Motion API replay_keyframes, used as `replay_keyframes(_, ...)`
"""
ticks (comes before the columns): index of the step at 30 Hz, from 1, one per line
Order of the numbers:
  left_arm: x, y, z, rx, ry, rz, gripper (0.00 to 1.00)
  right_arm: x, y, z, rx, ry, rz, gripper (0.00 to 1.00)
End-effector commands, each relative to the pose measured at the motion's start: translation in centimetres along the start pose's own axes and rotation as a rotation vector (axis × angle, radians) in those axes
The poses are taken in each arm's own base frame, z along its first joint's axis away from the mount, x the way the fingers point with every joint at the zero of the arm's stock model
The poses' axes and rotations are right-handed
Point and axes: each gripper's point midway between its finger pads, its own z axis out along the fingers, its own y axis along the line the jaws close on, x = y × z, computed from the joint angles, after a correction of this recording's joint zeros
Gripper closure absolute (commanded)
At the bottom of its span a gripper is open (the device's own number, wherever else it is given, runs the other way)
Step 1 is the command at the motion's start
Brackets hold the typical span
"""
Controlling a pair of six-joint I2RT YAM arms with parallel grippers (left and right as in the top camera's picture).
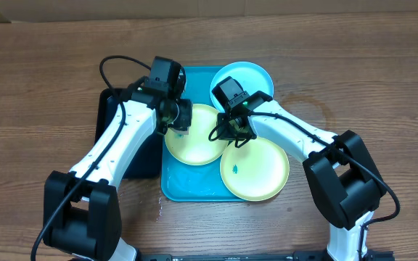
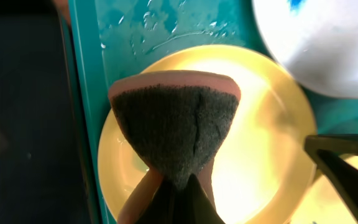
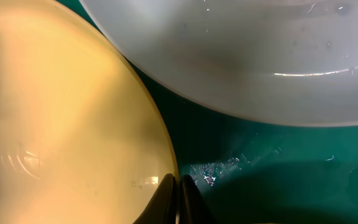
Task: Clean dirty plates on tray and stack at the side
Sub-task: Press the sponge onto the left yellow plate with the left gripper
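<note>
The turquoise tray holds three plates. A yellow-green plate lies centre-left; it also shows in the left wrist view. A second yellow-green plate with a small blue smudge lies front right, overhanging the tray edge. The light blue plate sits at the back right, with a blue smudge showing in the left wrist view. My left gripper is shut on a pink sponge with a dark scouring face, held over the centre plate's left part. My right gripper is shut on that plate's right rim.
A smaller black tray lies against the turquoise tray's left side, under my left arm. Water drops lie on the turquoise tray floor. Bare wooden table surrounds both trays.
</note>
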Motion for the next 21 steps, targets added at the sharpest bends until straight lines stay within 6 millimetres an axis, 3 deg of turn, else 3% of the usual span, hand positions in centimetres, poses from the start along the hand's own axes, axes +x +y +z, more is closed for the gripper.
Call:
replay_keyframes(1, 0.9, 0.4, 1.3, -0.018, 0.016, -0.027, 0.96, -0.2, -0.1, -0.1, 0.010, -0.017, 0.002, 0.96)
replay_keyframes(16, 2.0, 1.7, 4.2, -0.051, -0.009, -0.050, 0.96, -0.2, -0.1, -0.1, 0.010, -0.016, 0.002, 0.96)
replay_keyframes(21, 3.4, 1.7, 6.7, -0.041, 0.065, -0.054, 0.96, -0.2, -0.1, -0.1, 0.010, -0.017, 0.002, 0.96)
